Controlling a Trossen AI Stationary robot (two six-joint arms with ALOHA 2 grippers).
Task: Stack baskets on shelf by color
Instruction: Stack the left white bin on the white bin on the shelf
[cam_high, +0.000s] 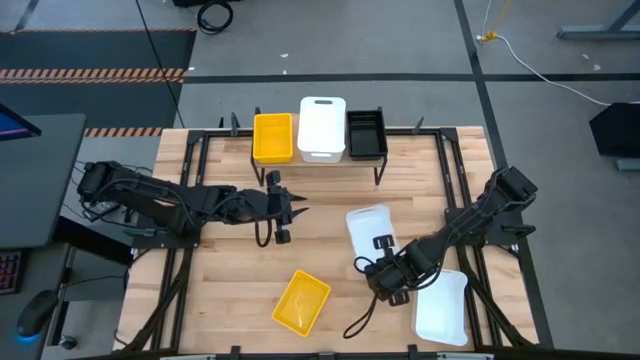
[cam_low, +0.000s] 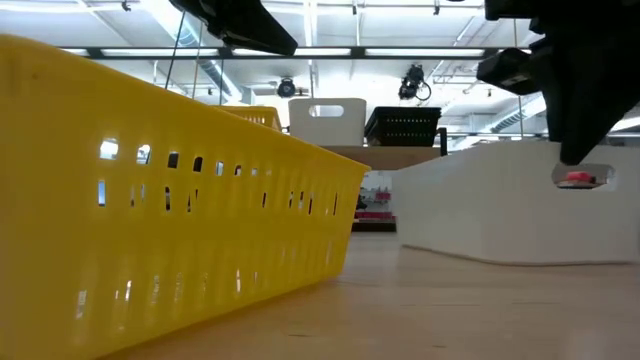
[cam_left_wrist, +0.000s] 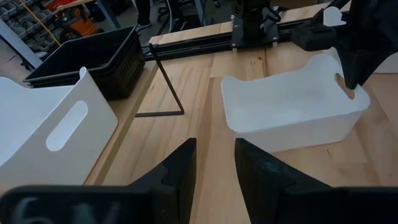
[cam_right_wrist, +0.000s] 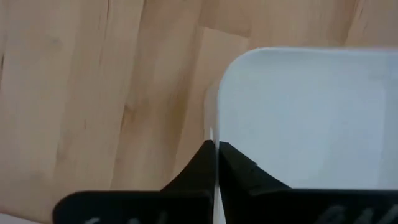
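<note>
The right gripper (cam_high: 385, 262) is pinched on the thin end wall of a white basket (cam_high: 370, 232) lying on the tabletop (cam_high: 230, 300) in front of the shelf (cam_high: 410, 150). The left gripper (cam_high: 292, 210) hovers, its fingers slightly parted, holding nothing. The basket looks like light, smooth, fairly stiff plastic with rounded corners; its rim may flex and slip under a one-sided pinch, so the handle cutout seems safer. A slotted yellow basket (cam_high: 302, 302) lies near.

Shelf (cam_high: 330, 160) holds 3 baskets, yellow (cam_high: 273, 137), white (cam_high: 322, 128), black (cam_high: 366, 133); 3 more lie on the table.
</note>
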